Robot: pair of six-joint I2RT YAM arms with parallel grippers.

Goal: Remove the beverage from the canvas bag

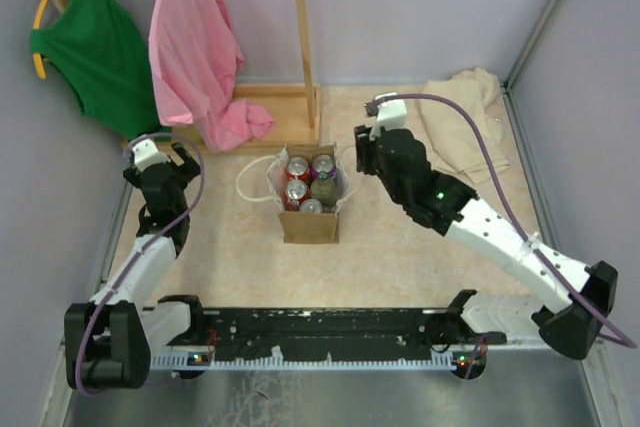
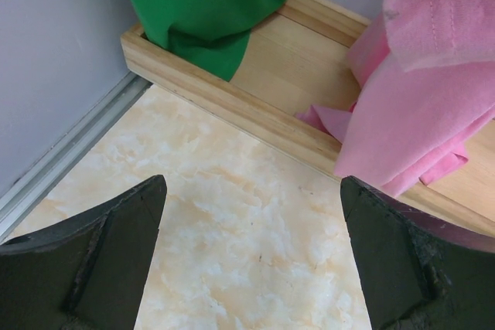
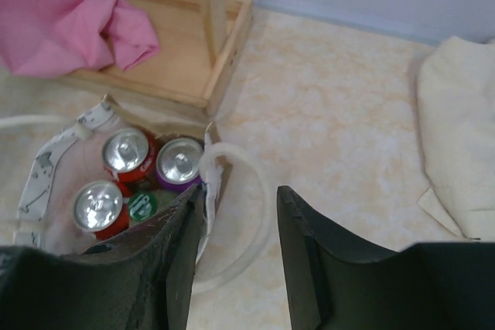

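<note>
Right gripper (image 3: 241, 195): jaws part-open with a medium gap, holding nothing. In the right wrist view its left finger (image 3: 182, 253) overlaps the right rim of the canvas bag (image 3: 73, 164); I cannot tell whether they touch. A white loop handle (image 3: 251, 214) curves across the gap between the fingers, sticking out from the bag's rim.

The bag sits just left of and below this gripper, upright with its mouth open. Drink cans (image 3: 128, 152) stand inside with their tops up: two red and one purple show from the wrist, beside a bottle with a green cap. The top view adds a fourth, silver-topped can on the near side.

Ahead and left of the right gripper is a wooden rack base (image 3: 178, 59) with an upright post, and a pink garment (image 3: 69, 13) trails onto it. A beige cloth (image 3: 456, 129) is heaped off to the gripper's right.

Left gripper (image 2: 254, 183): jaws wide apart and empty, with only bare tabletop between the fingers. The bag is out of its wrist view; from above it stands well to this gripper's right, apart from it.

Ahead of the left gripper the same wooden base runs diagonally. A green garment (image 2: 209, 5) hangs into it ahead-left, and the pink one is ahead-right.

The table is a cream marbled sheet. The walls (image 1: 450, 7) are pale lilac-grey, and a metal rail (image 2: 69, 152) runs along the foot of the wall to the left gripper's left. Both garments hang from hangers at the far side.
</note>
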